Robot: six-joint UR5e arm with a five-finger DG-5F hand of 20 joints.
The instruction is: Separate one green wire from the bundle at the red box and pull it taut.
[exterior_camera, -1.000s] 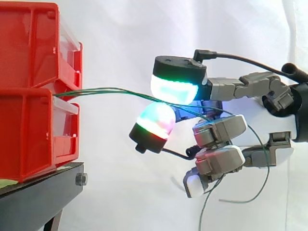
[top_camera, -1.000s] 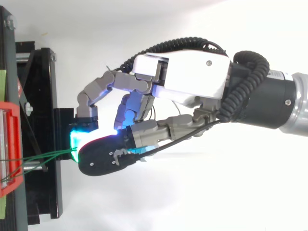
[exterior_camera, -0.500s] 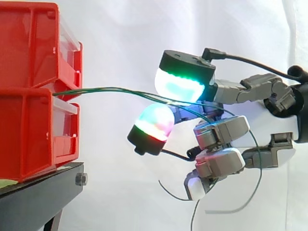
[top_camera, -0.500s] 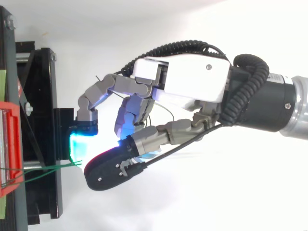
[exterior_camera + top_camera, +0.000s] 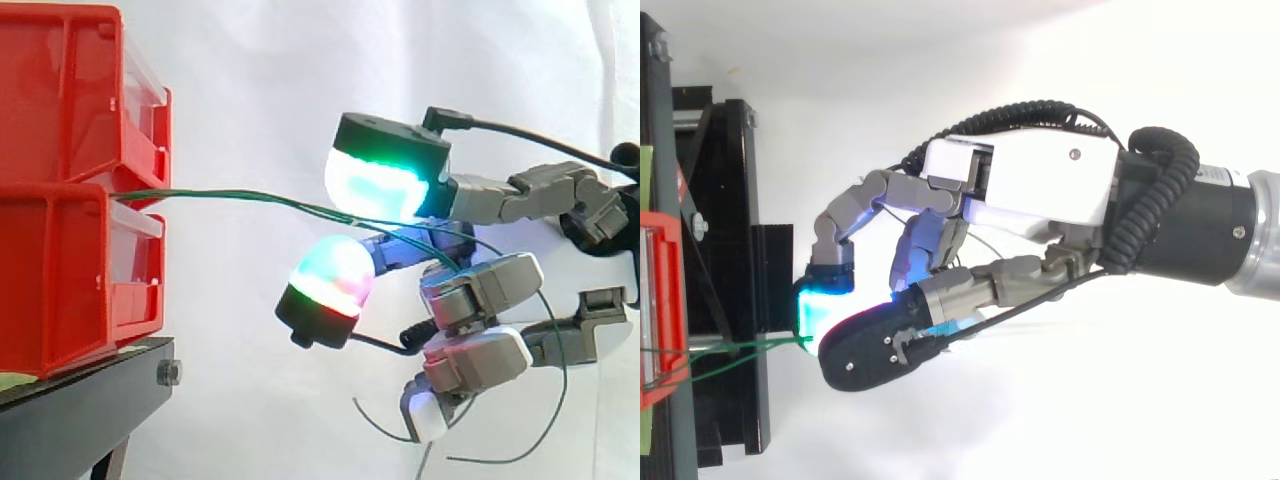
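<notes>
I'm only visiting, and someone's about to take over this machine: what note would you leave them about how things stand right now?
Hand: fingers curled, shut on the green wires, which pass just under its upper glowing pad.
Wires: they come out between the two stacked red bins on the black stand; loose ends dangle below the hand.
Done: wires gripped and drawn out nearly straight, with a slight bow.
Left: two strands seem to run together; single one out and pull it taut.
</notes>
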